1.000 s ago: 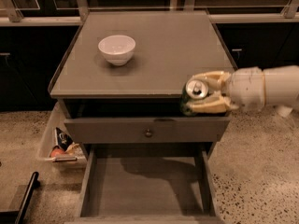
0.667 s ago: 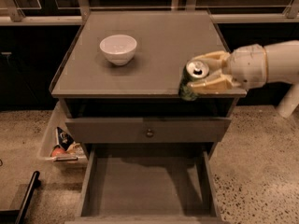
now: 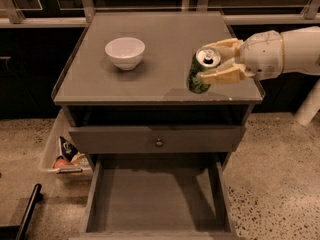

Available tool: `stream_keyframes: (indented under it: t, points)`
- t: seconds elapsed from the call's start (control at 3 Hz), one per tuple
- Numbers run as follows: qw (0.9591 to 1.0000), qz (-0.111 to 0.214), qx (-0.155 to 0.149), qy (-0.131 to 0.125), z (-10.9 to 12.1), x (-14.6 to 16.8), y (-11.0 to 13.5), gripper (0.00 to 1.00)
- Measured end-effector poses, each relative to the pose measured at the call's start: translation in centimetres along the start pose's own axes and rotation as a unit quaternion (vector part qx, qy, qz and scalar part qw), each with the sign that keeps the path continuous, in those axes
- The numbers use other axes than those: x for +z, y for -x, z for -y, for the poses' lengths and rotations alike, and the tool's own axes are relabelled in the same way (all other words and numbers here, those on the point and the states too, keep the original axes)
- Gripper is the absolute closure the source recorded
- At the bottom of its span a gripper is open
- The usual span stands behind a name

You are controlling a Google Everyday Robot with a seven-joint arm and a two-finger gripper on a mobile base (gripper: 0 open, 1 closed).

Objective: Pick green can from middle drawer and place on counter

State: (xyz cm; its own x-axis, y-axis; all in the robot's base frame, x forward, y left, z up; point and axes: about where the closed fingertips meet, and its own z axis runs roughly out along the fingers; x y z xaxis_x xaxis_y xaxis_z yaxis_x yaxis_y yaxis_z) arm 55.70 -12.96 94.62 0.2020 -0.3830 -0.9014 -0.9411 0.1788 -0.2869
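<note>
Green can (image 3: 199,74) — camera view, the only one.

- Position: over the front right part of the desk (image 3: 165,44), near its front edge, well apart from the middle drawer (image 3: 155,199) below. It leans a little, silver top and pull-tab facing up. I cannot tell whether its base touches the desk surface.
- Gripper (image 3: 202,64): comes in from the right on a white arm. The fingers (image 3: 222,75) are clenched on the can, one on the far side near the top rim and one on the near side at mid-height.
- Handling, as a judgement: thin metal, stiff enough under light pressure but easily dented. The painted wall is smooth and likely slippery. Weight is unknown, since I cannot tell whether it is full or empty. The best hold is across the body at mid-height, not on the rim. It is narrow-based and tilted, so it should be set upright before letting go or it may topple toward the edge.
- Count: one can, one white bowl (image 3: 125,52) on the rear left of the desk, well apart from the can. Two drawers show: the middle drawer pulled far out with nothing visible on its floor, and a drawer with a knob (image 3: 159,140) above it. One bin (image 3: 62,156) of odds and ends stands left of the cabinet.
</note>
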Motion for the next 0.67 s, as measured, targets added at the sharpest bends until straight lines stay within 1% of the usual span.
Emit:
stream_keyframes:
  t: [0.33,0.67]
  points:
    - [0.9999,0.014,-0.005,0.009,1.4,1.3,1.0,1.00]
    - [0.9995,0.025,-0.002,0.021,2.8,2.9,1.5,1.00]
